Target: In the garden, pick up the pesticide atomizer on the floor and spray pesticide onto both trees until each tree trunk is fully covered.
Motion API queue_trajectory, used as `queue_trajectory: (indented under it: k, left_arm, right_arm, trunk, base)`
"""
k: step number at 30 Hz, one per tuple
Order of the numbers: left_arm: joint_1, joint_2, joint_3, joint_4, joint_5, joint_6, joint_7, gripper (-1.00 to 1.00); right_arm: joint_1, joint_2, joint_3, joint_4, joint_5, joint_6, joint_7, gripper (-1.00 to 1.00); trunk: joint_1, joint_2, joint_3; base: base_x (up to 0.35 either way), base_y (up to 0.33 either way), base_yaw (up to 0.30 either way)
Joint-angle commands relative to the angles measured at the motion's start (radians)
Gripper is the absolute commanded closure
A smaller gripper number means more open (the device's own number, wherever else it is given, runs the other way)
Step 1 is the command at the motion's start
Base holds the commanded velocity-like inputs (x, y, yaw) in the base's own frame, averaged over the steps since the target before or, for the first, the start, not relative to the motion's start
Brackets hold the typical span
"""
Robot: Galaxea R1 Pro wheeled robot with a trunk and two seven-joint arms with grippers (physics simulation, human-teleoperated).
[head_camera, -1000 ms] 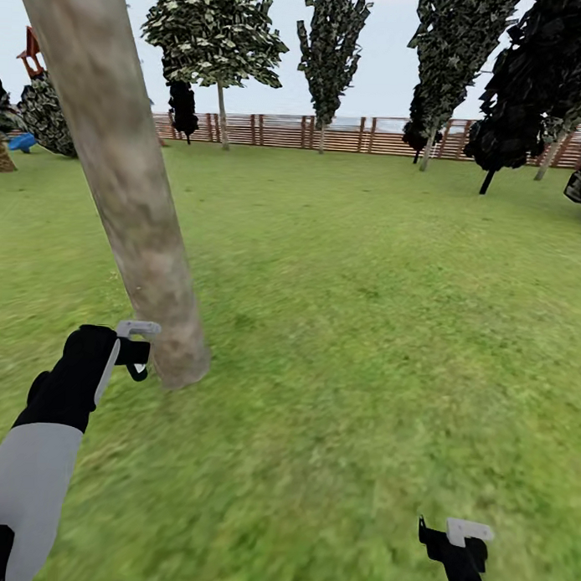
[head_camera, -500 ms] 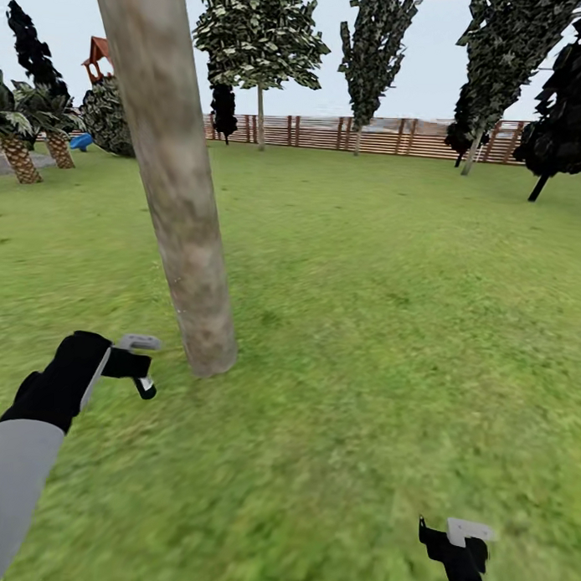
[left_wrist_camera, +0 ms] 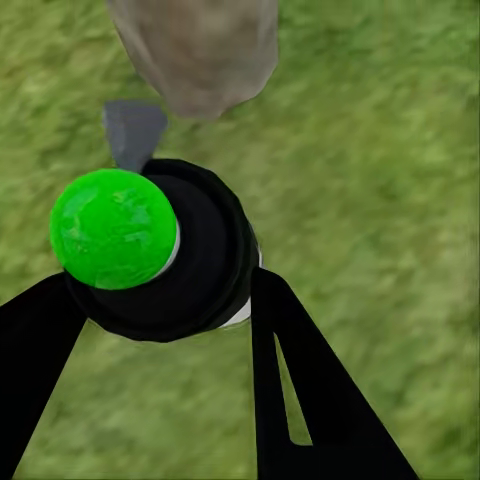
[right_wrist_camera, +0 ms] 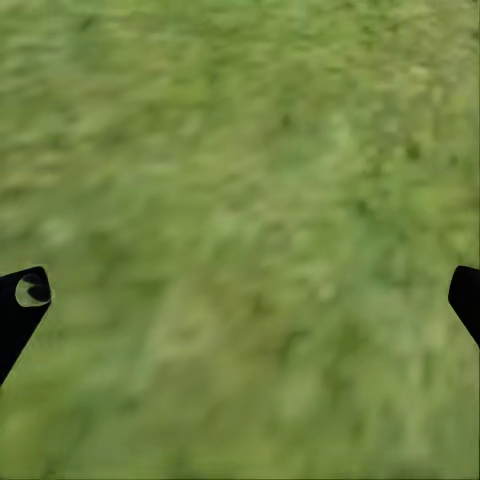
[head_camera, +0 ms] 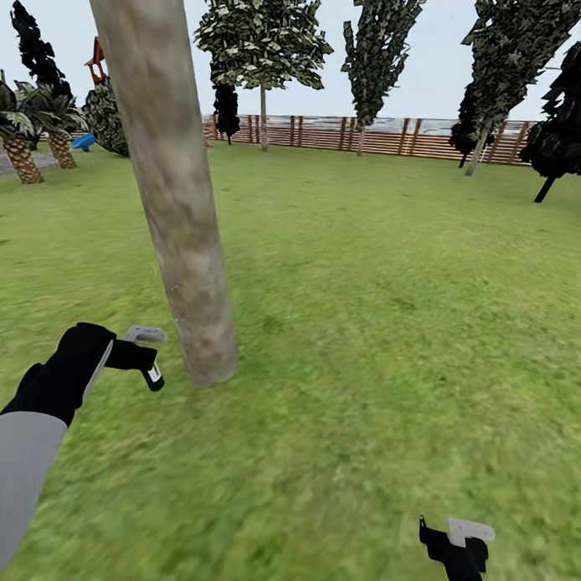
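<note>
My left gripper (left_wrist_camera: pixel 165 300) has its two black fingers (left_wrist_camera: pixel 300 380) closed against the sides of the pesticide atomizer (left_wrist_camera: pixel 165 255), a dark round bottle whose top reads bright green from the wrist camera, with a small grey nozzle (left_wrist_camera: pixel 133 130) jutting toward the tree trunk (left_wrist_camera: pixel 195 50). From the head camera the same left gripper (head_camera: pixel 142 356) sits low over the lawn (head_camera: pixel 390 311), the bottle (head_camera: pixel 152 374) poking out below the pale fingertip, just beside the foot of the tree trunk (head_camera: pixel 172 194) but with a strip of grass between them. That trunk is thick, blotchy grey-brown, and leans up and away toward the top left of the view. My right gripper (right_wrist_camera: pixel 240 290) is spread wide, each black fingertip (right_wrist_camera: pixel 22 300) at an opposite edge of the wrist picture, with nothing but blurred grass between them; in the head view my right gripper (head_camera: pixel 459 539) hangs low near the bottom right, well apart from the trunk. Farther out, the lawn runs to a brown slatted fence (head_camera: pixel 371 134) along its far edge, with several dark-leaved trees (head_camera: pixel 264 47) standing before it, palm-like plants (head_camera: pixel 28 139) at the far left edge, and a blue object (head_camera: pixel 84 139) beside them.
</note>
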Motion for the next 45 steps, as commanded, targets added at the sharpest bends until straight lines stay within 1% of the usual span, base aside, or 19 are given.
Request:
queue_trajectory:
  k: [1, 3, 4, 6, 7, 8, 10, 11, 13, 16, 19, 22, 24, 25, 28, 31, 33, 37, 45]
  left_arm:
    - [0.001, 0.0, -0.001, -0.001, -0.01, 0.002, -0.009, 1.0]
    - [0.003, 0.0, -0.005, 0.002, -0.011, 0.001, -0.009, 1.0]
    - [0.004, 0.001, -0.023, 0.007, -0.011, 0.002, -0.01, 1.0]
    - [0.006, 0.004, -0.087, 0.012, -0.012, 0.006, -0.012, 1.0]
    - [0.003, 0.008, -0.132, 0.013, -0.011, 0.01, -0.013, 1.0]
    - [0.001, 0.009, -0.164, 0.014, -0.01, 0.013, -0.014, 1.0]
    - [0.0, 0.011, -0.189, 0.015, -0.008, 0.015, -0.022, 1.0]
    - [-0.001, 0.011, -0.195, 0.016, -0.008, 0.016, -0.047, 1.0]
    - [-0.003, 0.013, -0.2, 0.017, -0.012, 0.015, -0.098, 1.0]
    - [-0.006, 0.017, -0.2, 0.016, -0.016, 0.016, -0.116, 1.0]
    - [-0.019, 0.045, -0.199, 0.017, -0.027, 0.017, -0.122, 1.0]
    - [-0.039, 0.082, -0.199, 0.017, -0.03, 0.017, -0.126, 1.0]
    - [-0.043, 0.1, -0.198, 0.017, -0.031, 0.018, -0.128, 1.0]
    - [-0.044, 0.104, -0.199, 0.018, -0.031, 0.019, -0.131, 1.0]
    - [-0.044, 0.099, -0.209, 0.019, -0.031, 0.02, -0.143, 1.0]
    - [-0.043, 0.094, -0.239, 0.024, -0.03, 0.021, -0.145, 1.0]
    - [-0.043, 0.093, -0.249, 0.027, -0.03, 0.022, -0.146, 1.0]
    - [-0.038, 0.094, -0.254, 0.028, -0.03, 0.022, -0.146, 1.0]
    - [-0.035, 0.103, -0.245, 0.037, -0.03, 0.021, -0.146, 1.0]
  right_arm:
    - [-0.001, 0.0, 0.009, 0.0, -0.008, -0.003, -0.003, -1.0]
    - [-0.001, -0.002, 0.009, 0.0, -0.008, -0.003, -0.003, -1.0]
    - [-0.001, -0.002, 0.009, 0.0, -0.008, -0.003, -0.003, -1.0]
    - [-0.001, -0.003, 0.009, 0.0, -0.008, -0.003, -0.003, -1.0]
    - [-0.001, -0.003, 0.009, 0.0, -0.008, -0.003, -0.003, -1.0]
    - [-0.001, -0.003, 0.009, 0.0, -0.008, -0.003, -0.003, -1.0]
    - [-0.001, -0.003, 0.009, 0.0, -0.008, -0.003, -0.003, -1.0]
    - [-0.001, -0.003, 0.009, 0.0, -0.008, -0.003, -0.003, -1.0]
    - [-0.001, -0.003, 0.009, 0.0, -0.008, -0.003, -0.003, -1.0]
    - [-0.001, -0.003, 0.009, 0.0, -0.008, -0.003, -0.003, -1.0]
    - [-0.001, -0.003, 0.009, 0.0, -0.008, -0.003, -0.003, -1.0]
    - [-0.001, -0.003, 0.009, 0.0, -0.008, -0.003, -0.003, -1.0]
    - [-0.001, -0.003, 0.009, 0.0, -0.008, -0.003, -0.003, -1.0]
    - [-0.001, -0.003, 0.009, 0.0, -0.008, -0.003, -0.003, -1.0]
    - [-0.001, -0.003, 0.009, 0.0, -0.008, -0.003, -0.003, -1.0]
    - [-0.001, -0.003, 0.009, 0.0, -0.008, -0.003, -0.003, -1.0]
    - [-0.001, -0.003, 0.009, 0.0, -0.008, -0.003, -0.003, -1.0]
    - [-0.001, -0.003, 0.009, 0.0, -0.008, -0.003, -0.003, -1.0]
    - [-0.001, -0.003, 0.009, 0.0, -0.008, -0.003, -0.003, -1.0]
  trunk:
    - [0.0, 0.0, -0.001]
    - [0.0, 0.0, -0.001]
    - [0.0, 0.0, -0.001]
    - [0.0, 0.0, -0.001]
    - [0.0, 0.0, -0.001]
    - [0.0, 0.0, -0.001]
    - [0.0, 0.0, -0.001]
    - [0.0, 0.0, -0.001]
    - [0.0, 0.0, -0.001]
    - [0.0, 0.0, -0.001]
    - [0.0, 0.0, -0.001]
    - [0.0, 0.0, -0.001]
    - [0.0, 0.0, -0.001]
    - [0.0, 0.0, -0.001]
    - [0.0, 0.0, -0.001]
    - [0.0, 0.0, -0.001]
    - [0.0, 0.0, -0.001]
    - [0.0, 0.0, -0.001]
    - [0.0, 0.0, -0.001]
  base:
    - [0.338, 0.0, 0.0]
    - [0.336, 0.0, 0.0]
    - [0.257, 0.0, 0.0]
    - [0.142, 0.0, 0.0]
    - [0.057, 0.0, 0.0]
    - [0.029, 0.0, 0.0]
    - [0.014, 0.0, 0.0]
    - [0.005, 0.0, 0.0]
    - [0.002, 0.0, 0.0]
    - [0.0, 0.0, 0.0]
    - [0.0, 0.0, 0.0]
    - [0.0, 0.0, 0.0]
    - [0.0, 0.0, 0.0]
    - [0.0, 0.0, 0.0]
    - [0.141, 0.0, 0.0]
    - [0.301, 0.0, 0.0]
    - [0.329, 0.0, 0.0]
    - [0.29, 0.0, 0.0]
    - [0.024, 0.0, 0.0]
